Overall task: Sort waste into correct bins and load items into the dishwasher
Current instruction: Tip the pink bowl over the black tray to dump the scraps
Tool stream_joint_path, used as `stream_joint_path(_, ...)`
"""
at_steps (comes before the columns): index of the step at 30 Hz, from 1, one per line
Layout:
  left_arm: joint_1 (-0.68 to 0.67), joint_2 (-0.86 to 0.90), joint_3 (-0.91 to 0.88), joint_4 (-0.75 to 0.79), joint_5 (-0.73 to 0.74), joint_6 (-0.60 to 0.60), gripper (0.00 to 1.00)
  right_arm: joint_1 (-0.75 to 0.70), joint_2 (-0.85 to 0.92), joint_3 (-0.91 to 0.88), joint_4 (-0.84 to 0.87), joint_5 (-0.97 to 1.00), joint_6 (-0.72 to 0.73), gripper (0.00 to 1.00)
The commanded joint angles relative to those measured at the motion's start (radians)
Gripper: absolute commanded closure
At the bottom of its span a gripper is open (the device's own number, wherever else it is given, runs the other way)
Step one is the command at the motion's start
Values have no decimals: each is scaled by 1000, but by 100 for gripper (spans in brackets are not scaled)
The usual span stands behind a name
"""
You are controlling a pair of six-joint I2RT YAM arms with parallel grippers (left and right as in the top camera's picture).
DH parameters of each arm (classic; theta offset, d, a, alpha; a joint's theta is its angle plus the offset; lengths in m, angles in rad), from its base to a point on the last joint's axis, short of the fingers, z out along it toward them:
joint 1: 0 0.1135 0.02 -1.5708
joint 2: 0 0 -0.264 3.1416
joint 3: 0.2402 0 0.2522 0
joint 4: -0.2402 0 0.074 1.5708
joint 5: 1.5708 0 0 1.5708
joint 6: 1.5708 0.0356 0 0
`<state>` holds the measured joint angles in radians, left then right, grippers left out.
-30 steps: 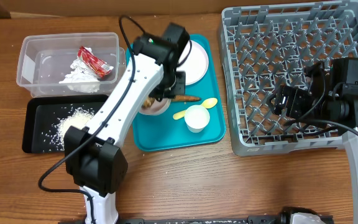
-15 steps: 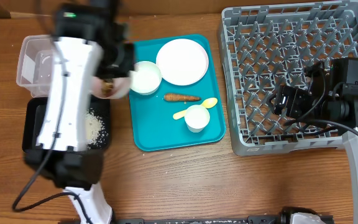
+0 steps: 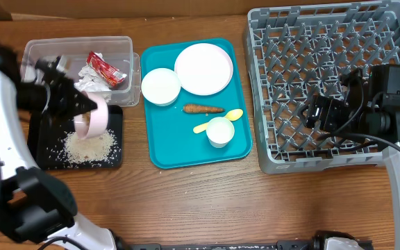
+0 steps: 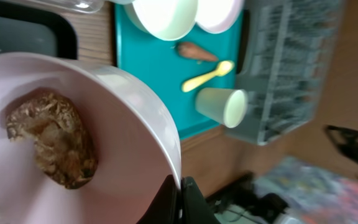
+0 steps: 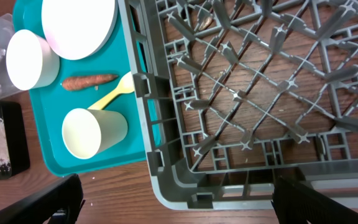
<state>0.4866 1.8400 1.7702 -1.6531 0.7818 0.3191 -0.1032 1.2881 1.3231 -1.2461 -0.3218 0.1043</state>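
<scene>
At the overhead frame's left, our left gripper [image 4: 180, 198] pinches the rim of a tilted bowl [image 3: 93, 119] (brown lump [image 4: 53, 144] inside) above the black tray [image 3: 48, 156] holding rice [image 3: 89, 144]. Our right gripper [image 5: 176, 186] hangs spread wide over the rack [image 3: 325, 83], at right.

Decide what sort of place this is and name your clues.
Probably a robot lab bench staged as a dish-clearing station: a wooden table, a grey dish rack, a plate on a teal tray, and a tub and black tray for waste.
</scene>
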Motion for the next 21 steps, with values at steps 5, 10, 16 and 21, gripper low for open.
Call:
stream_joint_path(5,201,-10,-327,187,426,243,96,6,-2,24,2,6,0,0)
stream_joint_path(10,269,-2,-462,326,537,233,96,6,-2,24,2,6,0,0)
stream_joint_path(16,286,6,-492,341,691,153,96,6,-2,24,0,6,0,0)
stream_joint_path(21,286,6,-492,399,737,93,96,6,-2,24,-2,6,-1,0)
